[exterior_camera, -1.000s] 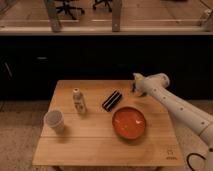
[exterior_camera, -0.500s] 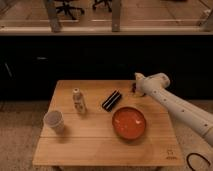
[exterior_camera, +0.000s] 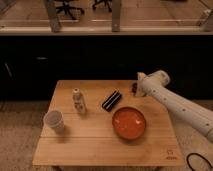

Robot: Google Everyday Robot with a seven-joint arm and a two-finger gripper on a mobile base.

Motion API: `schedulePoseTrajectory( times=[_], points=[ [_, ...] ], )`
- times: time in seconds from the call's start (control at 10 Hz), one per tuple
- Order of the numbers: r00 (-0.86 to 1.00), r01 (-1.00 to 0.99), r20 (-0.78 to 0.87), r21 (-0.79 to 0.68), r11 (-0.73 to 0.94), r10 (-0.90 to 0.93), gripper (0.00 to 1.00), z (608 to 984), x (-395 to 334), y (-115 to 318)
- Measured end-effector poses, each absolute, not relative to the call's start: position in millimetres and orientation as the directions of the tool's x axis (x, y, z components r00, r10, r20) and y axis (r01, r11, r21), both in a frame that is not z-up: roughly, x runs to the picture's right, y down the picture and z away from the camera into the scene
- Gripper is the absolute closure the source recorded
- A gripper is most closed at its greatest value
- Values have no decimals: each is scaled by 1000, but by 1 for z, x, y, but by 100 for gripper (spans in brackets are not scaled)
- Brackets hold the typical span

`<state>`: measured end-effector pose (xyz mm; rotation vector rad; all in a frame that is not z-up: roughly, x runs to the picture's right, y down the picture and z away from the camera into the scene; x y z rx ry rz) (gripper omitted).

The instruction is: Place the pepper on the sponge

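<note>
claw is held at the table far right edge; its grip cannot be told. pepper and sponge cannot be made out, so progress cannot be judged.

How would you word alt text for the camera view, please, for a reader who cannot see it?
A white robot arm reaches in from the right, its gripper at the far right edge of a wooden table. On the table are an orange bowl, a dark oblong block, a pale bottle and a white cup.
</note>
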<state>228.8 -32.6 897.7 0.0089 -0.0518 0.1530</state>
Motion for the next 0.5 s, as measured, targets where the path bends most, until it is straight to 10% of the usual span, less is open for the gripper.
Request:
schedulePoseTrajectory(
  times=[0.5],
  points=[
    [970, -237, 45, -19, 971, 238, 20, 898, 241, -26]
  ],
)
